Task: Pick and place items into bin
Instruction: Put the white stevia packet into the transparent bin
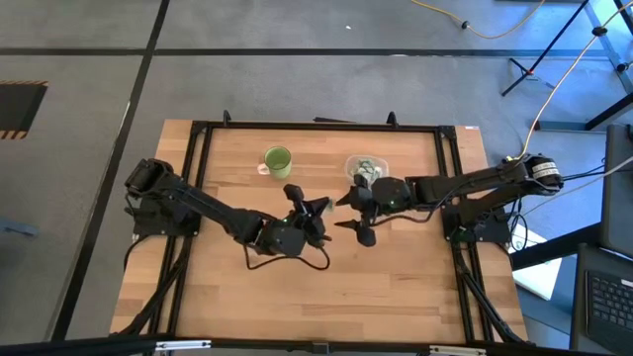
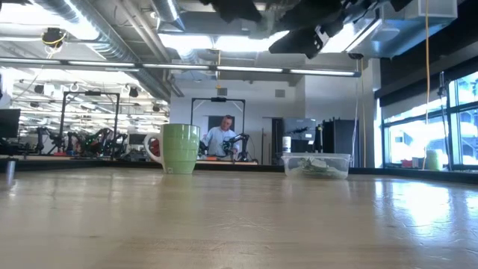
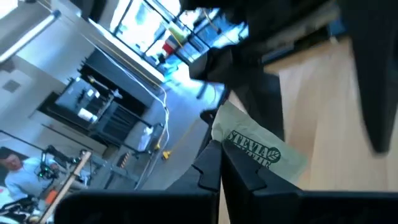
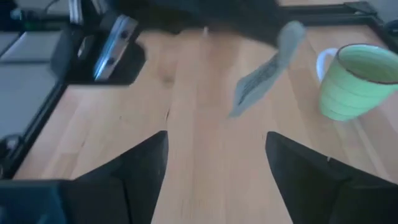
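My left gripper point(image 3: 221, 167) is above the table's middle point(image 1: 313, 214), shut on one pale green packet point(image 3: 258, 149) printed with dark letters. My right gripper point(image 4: 217, 168) faces it from the table's right side point(image 1: 351, 216), open wide; the packet point(image 4: 266, 76) is in the air a little ahead of its fingers. The clear bin point(image 1: 365, 168) stands on the table near the far edge, with several packets point(image 2: 317, 166) lying inside. In the low view both grippers are high up, above the table. My left gripper pinches the packet between its two fingers point(image 3: 208, 163) at one end point(image 3: 225, 138). The rest of the packet sticks out past the fingertips. The packet is lifted clear of the table and sits tilted in the right wrist view.
A green mug point(image 1: 277, 160) with a white handle stands left of the bin near the far edge. A black frame point(image 1: 316, 127) runs round the tabletop. Bare wood lies on the near half point(image 1: 316, 297). A person point(image 2: 222, 138) is in the room behind the table.
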Available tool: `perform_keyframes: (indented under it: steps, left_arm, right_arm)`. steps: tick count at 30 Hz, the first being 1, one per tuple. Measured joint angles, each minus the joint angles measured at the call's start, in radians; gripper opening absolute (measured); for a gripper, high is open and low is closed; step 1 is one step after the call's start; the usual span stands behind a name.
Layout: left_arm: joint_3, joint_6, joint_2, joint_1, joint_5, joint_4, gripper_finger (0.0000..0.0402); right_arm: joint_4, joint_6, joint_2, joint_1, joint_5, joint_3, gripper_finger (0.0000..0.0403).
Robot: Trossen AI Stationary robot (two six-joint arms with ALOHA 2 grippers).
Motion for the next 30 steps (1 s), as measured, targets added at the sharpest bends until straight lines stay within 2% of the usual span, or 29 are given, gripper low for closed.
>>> perform_keyframes:
  steps: [8,14,30]
  left_arm:
    - [0.000,0.100,-0.001,0.003,-0.001,0.094,0.0002]
    - [0.000,0.118,-0.001,0.003,-0.002,0.110,0.0002]
    - [0.000,0.149,-0.001,-0.010,0.000,0.139,0.0002]
  right_arm:
    - [0.125,0.092,0.000,0.000,0.015,0.000,0.0273]
    - [0.123,0.150,0.000,-0.002,0.051,0.000,0.0260]
    - [0.122,0.203,0.000,-0.001,0.051,0.000,0.0095]
